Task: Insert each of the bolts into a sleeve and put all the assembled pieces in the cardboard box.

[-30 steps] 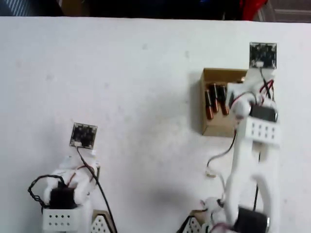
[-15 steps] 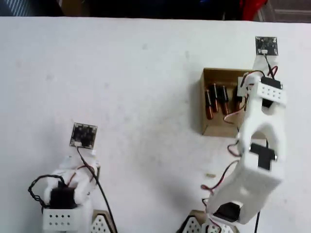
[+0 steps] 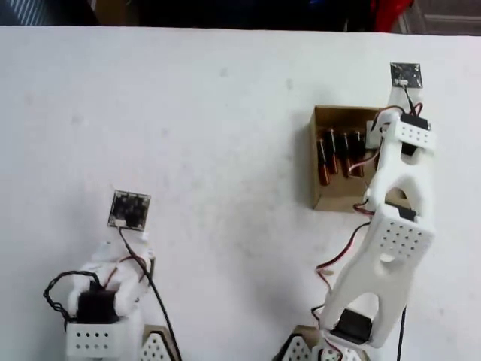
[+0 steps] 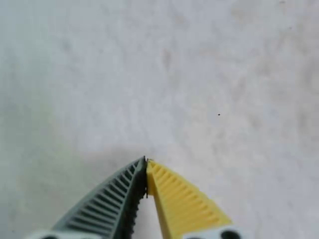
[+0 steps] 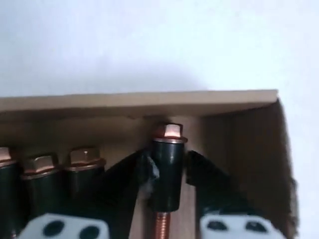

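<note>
Well left of the cardboard box (image 3: 334, 197), the left gripper (image 4: 146, 168) points at the bare white worktop (image 3: 225, 113), its grey and yellow fingers pressed together at the tips. Inside the box, four assembled pieces (image 5: 40, 174) lie side by side. Just right of them the right gripper (image 5: 167, 155) reaches into the box, its black fingers (image 5: 122, 179) clamped on either side of the sleeve of a fifth assembled piece (image 5: 167, 179), whose copper bolt head sits near the box wall.
</note>
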`<state>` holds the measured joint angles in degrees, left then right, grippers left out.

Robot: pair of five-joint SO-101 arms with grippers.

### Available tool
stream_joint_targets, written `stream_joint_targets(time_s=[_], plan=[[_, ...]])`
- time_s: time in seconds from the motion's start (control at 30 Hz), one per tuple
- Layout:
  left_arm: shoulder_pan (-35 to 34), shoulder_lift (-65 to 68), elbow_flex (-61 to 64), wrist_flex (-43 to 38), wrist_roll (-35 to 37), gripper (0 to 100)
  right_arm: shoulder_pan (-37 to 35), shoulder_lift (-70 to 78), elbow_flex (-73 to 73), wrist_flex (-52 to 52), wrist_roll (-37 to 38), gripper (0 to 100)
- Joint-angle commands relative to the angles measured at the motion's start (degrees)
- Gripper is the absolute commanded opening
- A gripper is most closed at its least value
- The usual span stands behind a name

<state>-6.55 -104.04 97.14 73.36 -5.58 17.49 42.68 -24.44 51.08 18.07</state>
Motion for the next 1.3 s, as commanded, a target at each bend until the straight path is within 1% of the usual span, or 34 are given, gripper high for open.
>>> stream_joint_targets(time_s=[0.0, 0.1, 0.27, 0.4, 0.57, 0.73, 0.8, 0.93, 1.07, 1.27], plan=[[-0.3, -0.4, -0.1, 0.4, -0.6, 2, -2.5, -1.2, -5.5, 3.5, 0.5, 20.7], [-0.3, -0.4, -0.1, 0.4, -0.6, 2, -3.0, -1.2, -8.4, 5.5, 0.5, 19.8], [-0.3, -0.4, -0.1, 0.4, -0.6, 2, -3.6, -1.2, -15.1, 11.8, 0.3, 17.3], [-0.3, -0.4, -0.1, 0.4, -0.6, 2, -4.4, -1.2, -21.5, 17.5, 0.1, 13.2], [-0.4, -0.4, -0.1, 0.4, -0.6, 2, -6.3, -1.2, -31.5, 28.9, 0.0, 1.6], [-0.5, -0.4, -0.1, 0.4, -0.5, 2, -9.3, -1.2, -44.0, 42.5, 0.0, 2.6], [-0.5, -0.4, -0.1, 0.4, -0.5, 2, -10.5, -1.2, -50.1, 47.6, -1.8, 2.6], [-0.6, -0.4, -0.1, 0.4, -0.4, 2, -10.9, -1.3, -59.9, 47.7, -9.0, 1.6], [-0.6, -0.4, -0.1, 0.4, -0.4, 2, -11.9, -2.9, -64.6, 47.8, -9.6, 1.6], [-0.6, -0.4, -0.1, 0.4, -0.4, 2, -13.8, -12.7, -64.4, 47.8, -9.6, 1.6]])
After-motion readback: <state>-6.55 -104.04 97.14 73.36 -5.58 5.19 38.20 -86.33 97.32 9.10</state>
